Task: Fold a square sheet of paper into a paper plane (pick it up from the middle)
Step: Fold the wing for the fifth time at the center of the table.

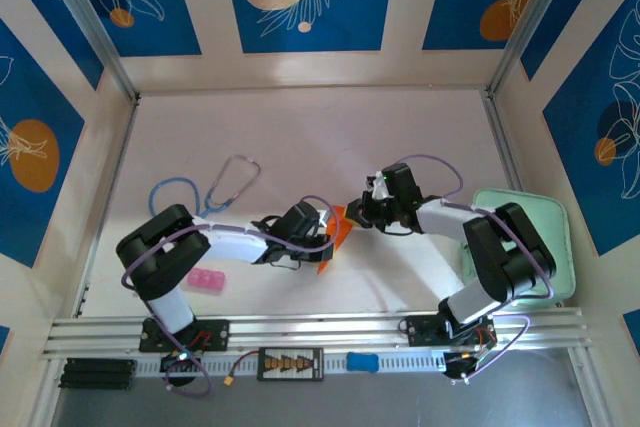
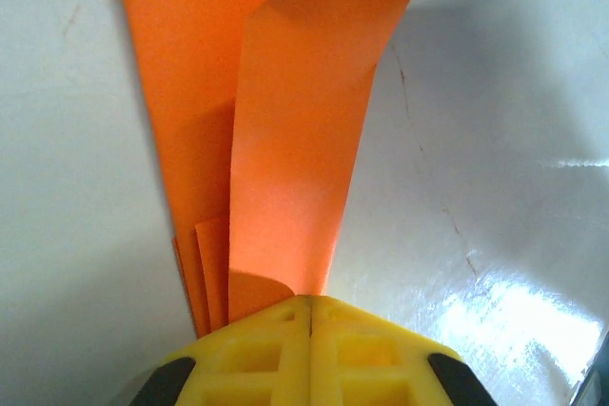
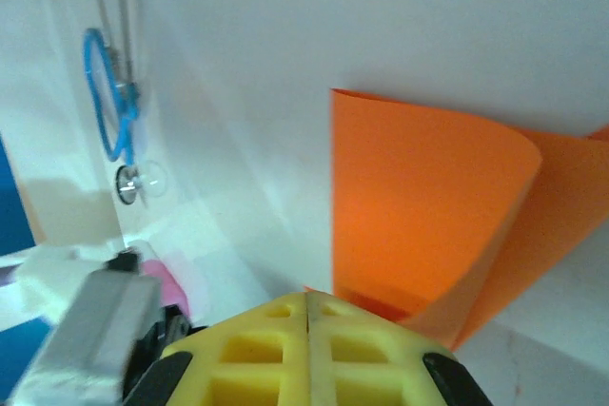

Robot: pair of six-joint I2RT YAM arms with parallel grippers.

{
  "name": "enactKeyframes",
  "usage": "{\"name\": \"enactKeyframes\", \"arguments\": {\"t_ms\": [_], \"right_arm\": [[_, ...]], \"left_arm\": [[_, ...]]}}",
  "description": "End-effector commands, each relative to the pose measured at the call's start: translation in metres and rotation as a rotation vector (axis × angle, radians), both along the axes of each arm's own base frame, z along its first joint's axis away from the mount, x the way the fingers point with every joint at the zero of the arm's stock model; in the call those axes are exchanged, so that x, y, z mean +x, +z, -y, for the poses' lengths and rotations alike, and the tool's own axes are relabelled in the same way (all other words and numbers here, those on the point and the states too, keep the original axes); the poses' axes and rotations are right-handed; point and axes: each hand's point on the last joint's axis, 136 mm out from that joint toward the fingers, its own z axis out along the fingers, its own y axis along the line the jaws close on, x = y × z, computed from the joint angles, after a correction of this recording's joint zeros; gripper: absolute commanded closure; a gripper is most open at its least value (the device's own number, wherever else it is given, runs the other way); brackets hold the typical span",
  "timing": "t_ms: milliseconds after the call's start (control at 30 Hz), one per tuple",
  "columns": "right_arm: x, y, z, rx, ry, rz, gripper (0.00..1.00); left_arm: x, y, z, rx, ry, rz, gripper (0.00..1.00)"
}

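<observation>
Left claw clamped shut on curled orange paper, right claw closed tight on its opposite edge, both meeting mid-counter

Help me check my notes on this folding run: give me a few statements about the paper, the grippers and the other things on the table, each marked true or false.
1. The left gripper and the right gripper are both shut on the orange paper. True.
2. The orange paper lies flat and unfolded on the table. False: it is held up between the two grippers, folded into layers and curled.
3. The pink block sits inside the green tray. False: it lies on the table beside the left arm's base; the tray is over by the right arm.
4. A stethoscope with blue tubing lies on the table beyond the left arm. True.
</observation>
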Motion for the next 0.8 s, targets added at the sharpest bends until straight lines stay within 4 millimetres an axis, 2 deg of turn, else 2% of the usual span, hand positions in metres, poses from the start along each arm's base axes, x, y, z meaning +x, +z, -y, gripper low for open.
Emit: {"name": "enactKeyframes", "arguments": {"t_ms": [0,200,500,633,767], "right_arm": [[-0.021,0.003,-0.003,0.003,0.096,0.014,0.96],[-0.048,-0.011,-0.014,-0.020,0.179,0.015,0.97],[-0.047,-0.025,-0.034,-0.055,0.231,0.001,0.98],[-0.039,-0.044,-0.024,-0.113,0.182,-0.031,0.98],[-0.027,-0.063,-0.005,-0.141,0.100,-0.081,0.98]], "left_arm": [[-0.027,-0.042,-0.037,0.175,-0.006,-0.107,1.00],[-0.027,-0.041,-0.038,0.178,-0.006,-0.108,1.00],[-0.026,-0.041,-0.035,0.173,-0.011,-0.113,1.00],[-0.027,-0.042,-0.036,0.175,-0.010,-0.119,1.00],[-0.030,-0.045,-0.036,0.175,-0.018,-0.131,1.00]]}}
